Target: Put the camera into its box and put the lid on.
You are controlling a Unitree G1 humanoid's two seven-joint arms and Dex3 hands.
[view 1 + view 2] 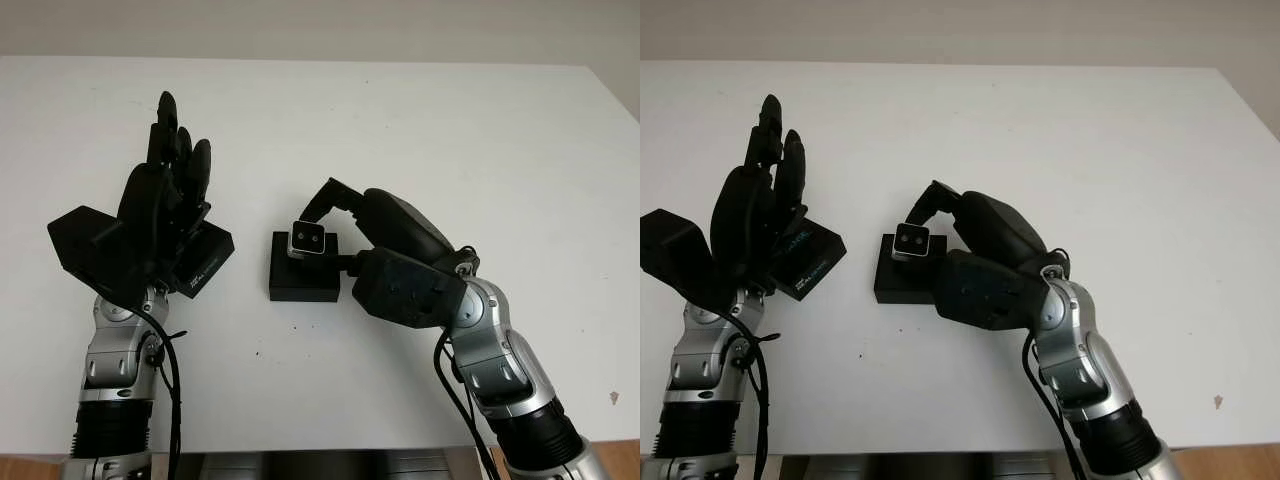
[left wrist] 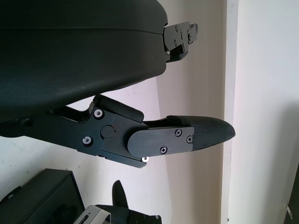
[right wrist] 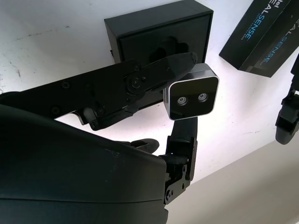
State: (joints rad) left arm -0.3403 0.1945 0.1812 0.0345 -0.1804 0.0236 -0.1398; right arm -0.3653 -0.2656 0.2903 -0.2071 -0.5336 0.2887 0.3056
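Observation:
My right hand (image 1: 322,238) is shut on the small silver-edged camera (image 1: 306,240), pinching it between fingers and thumb with its two lenses facing my head. It holds the camera just over the open black box (image 1: 303,278), whose foam cut-out (image 3: 161,46) is empty in the right wrist view. The black lid (image 1: 205,258) with blue lettering lies on the table left of the box. My left hand (image 1: 182,135) is open, raised over the lid's left side and holding nothing.
The white table (image 1: 450,130) stretches far beyond and to the right of the box. Its near edge (image 1: 330,450) runs beneath both forearms. A pale wall (image 1: 300,25) bounds the far side.

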